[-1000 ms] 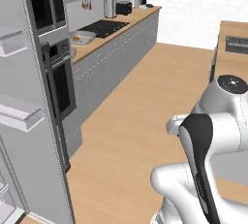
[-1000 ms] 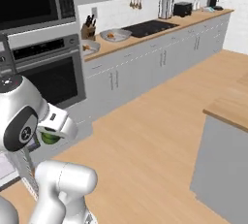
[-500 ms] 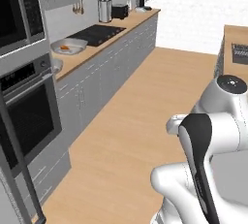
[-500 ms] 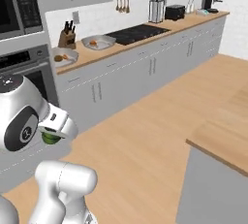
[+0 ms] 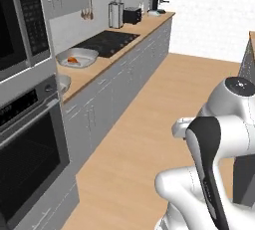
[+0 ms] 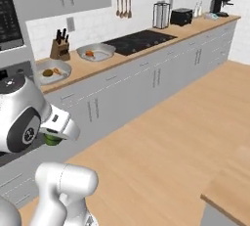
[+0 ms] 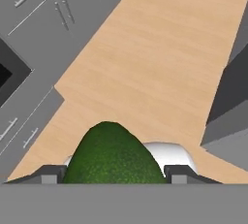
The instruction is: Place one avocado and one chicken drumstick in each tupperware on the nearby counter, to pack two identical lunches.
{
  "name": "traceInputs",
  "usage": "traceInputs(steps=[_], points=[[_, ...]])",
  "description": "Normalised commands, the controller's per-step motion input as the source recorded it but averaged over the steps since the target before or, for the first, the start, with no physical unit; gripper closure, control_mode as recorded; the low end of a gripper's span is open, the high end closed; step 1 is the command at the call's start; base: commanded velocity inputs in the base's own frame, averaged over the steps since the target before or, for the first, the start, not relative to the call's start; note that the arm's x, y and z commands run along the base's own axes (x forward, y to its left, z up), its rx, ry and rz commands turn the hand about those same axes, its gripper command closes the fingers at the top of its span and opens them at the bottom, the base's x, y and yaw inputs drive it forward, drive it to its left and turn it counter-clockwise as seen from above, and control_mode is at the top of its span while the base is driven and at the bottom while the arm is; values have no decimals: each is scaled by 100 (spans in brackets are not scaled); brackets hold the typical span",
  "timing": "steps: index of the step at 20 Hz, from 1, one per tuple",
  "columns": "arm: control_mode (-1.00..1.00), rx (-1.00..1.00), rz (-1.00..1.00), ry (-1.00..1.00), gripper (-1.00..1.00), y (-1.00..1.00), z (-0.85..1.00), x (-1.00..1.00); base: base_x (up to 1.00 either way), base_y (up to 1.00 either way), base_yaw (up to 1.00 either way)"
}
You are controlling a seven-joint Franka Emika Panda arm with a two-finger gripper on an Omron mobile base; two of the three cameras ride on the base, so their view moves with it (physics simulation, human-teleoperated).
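A green avocado (image 7: 114, 154) was clasped between the fingertips of the gripper (image 7: 112, 174), above the wooden floor. Two tupperware (image 6: 96, 52) (image 6: 50, 71) were set along the counter's (image 6: 146, 44) front edge. No writing could be read.

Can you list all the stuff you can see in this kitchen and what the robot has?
tupperware: two, light grey, on the counter left of the cooktop
chicken drumstick: one orange-brown in the nearer-cooktop tupperware; another in the second tupperware beside a dark item
counter: one, light tan wood, over grey cabinets
cooktop: one, black, set in the counter
knife block: one, brown, against the tiles
toaster: one, dark, far along the counter
coffee maker: one, black, at the far end
avocado: one, green, between the fingertips
gripper: one, shut on the avocado
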Motion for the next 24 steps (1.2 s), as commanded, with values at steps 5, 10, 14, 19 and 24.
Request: traceInputs(steps=[5, 10, 14, 19, 24], points=[[100, 0, 0, 0, 100, 0, 0, 0, 100, 19, 0], [100, 0, 0, 0, 100, 0, 0, 0, 100, -18, -3], [100, 0, 0, 0, 100, 0, 0, 0, 100, -15, -5], [100, 0, 0, 0, 100, 0, 0, 0, 100, -6, 0], [100, 0, 0, 0, 100, 0, 0, 0, 100, -8, 21]])
